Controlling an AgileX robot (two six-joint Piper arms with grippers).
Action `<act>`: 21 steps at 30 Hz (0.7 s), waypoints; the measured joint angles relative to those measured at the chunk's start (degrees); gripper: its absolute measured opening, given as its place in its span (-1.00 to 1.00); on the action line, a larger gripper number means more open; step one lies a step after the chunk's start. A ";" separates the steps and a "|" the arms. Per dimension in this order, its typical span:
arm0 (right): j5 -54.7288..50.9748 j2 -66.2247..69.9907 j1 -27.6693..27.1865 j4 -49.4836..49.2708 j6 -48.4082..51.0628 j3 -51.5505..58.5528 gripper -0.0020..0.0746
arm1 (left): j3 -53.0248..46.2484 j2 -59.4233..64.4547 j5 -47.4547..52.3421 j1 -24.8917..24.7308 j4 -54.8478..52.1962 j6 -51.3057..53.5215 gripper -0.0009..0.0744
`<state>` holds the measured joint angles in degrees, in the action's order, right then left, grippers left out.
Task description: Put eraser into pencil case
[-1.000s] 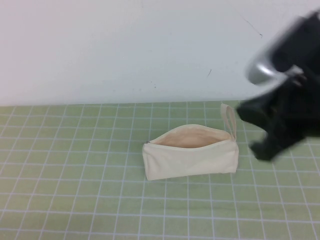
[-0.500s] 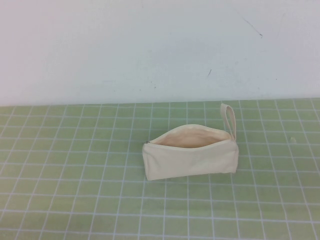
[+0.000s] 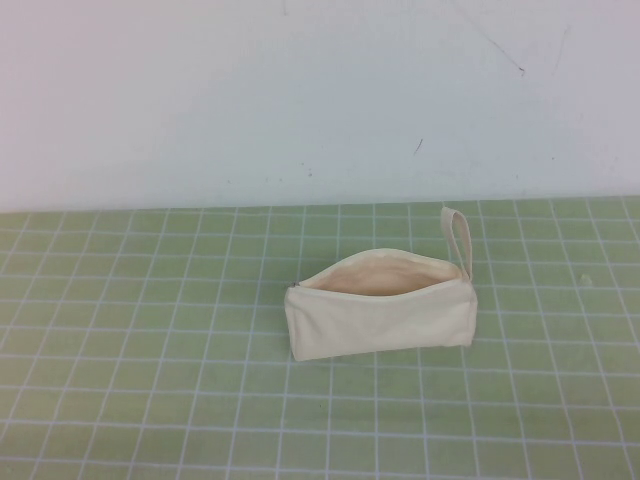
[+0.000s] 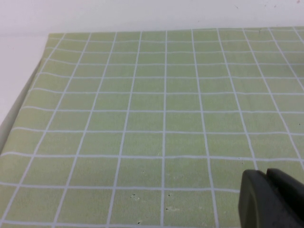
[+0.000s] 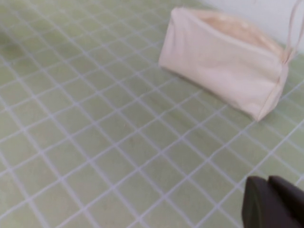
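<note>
The cream fabric pencil case lies on the green grid mat in the middle of the high view, its zip open and its thin loop strap at its right end. It also shows in the right wrist view. No eraser shows in any view. My left gripper is shut and empty over bare mat. My right gripper is shut and empty, held above the mat some way from the case. Neither arm shows in the high view.
The green grid mat covers the table up to a white wall at the back. The mat's edge and a white surface show in the left wrist view.
One second ago my right arm filled the right side of the high view beside the case. It has since drawn out of that view. The case has not moved.
</note>
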<state>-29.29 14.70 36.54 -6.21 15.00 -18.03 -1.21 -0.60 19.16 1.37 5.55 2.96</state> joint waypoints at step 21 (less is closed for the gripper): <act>33.68 -9.41 -30.51 -0.21 0.00 19.57 -0.95 | 0.00 0.00 0.00 0.00 0.00 0.11 -0.98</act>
<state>4.39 5.28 6.02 -6.43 15.00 1.54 -1.21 -0.60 19.16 1.37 5.55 3.08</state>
